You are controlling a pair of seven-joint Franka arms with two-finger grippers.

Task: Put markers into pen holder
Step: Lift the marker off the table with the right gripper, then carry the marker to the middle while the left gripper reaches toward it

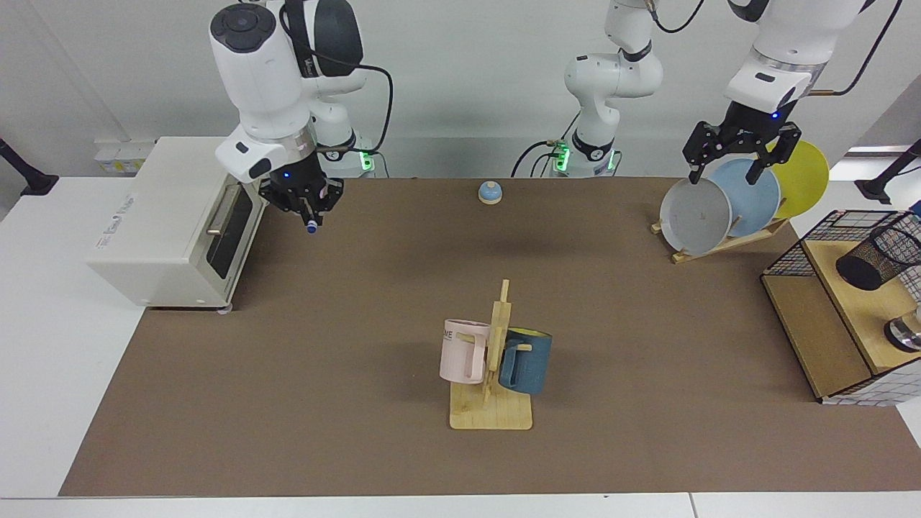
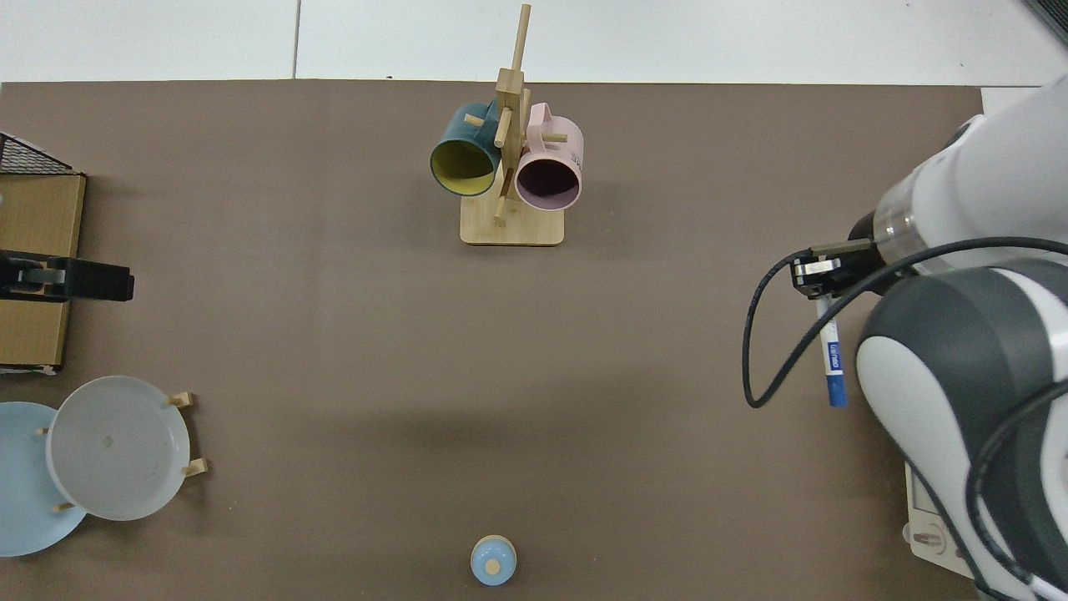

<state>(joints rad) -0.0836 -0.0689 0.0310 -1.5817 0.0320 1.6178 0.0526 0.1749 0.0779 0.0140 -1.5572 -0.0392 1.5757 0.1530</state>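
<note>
Marker (image 2: 831, 357) clamped between right gripper (image 1: 308, 213) fingers, hanging below them, raised above the surface (image 1: 403, 288) beside the toaster oven (image 1: 173, 216). Left gripper (image 1: 727, 173) waits near the plates (image 1: 696, 214), fingers spread.

Matt brown mat (image 1: 360, 324) below the right gripper (image 1: 308, 208), which grips a smooth white plastic marker (image 2: 830, 355); beside that gripper, a cream toaster oven (image 1: 173, 216) with satin painted casing and a metal handle. Well away from it, a pale bare-wood mug rack (image 1: 493, 403) carries smooth matt mugs (image 1: 464, 351). Near the left gripper (image 1: 730, 173), smooth plates (image 1: 696, 214) on a wooden stand; beyond, a black wire-mesh pen holder (image 1: 881, 253) on a bare-wood shelf (image 1: 813, 331).
</note>
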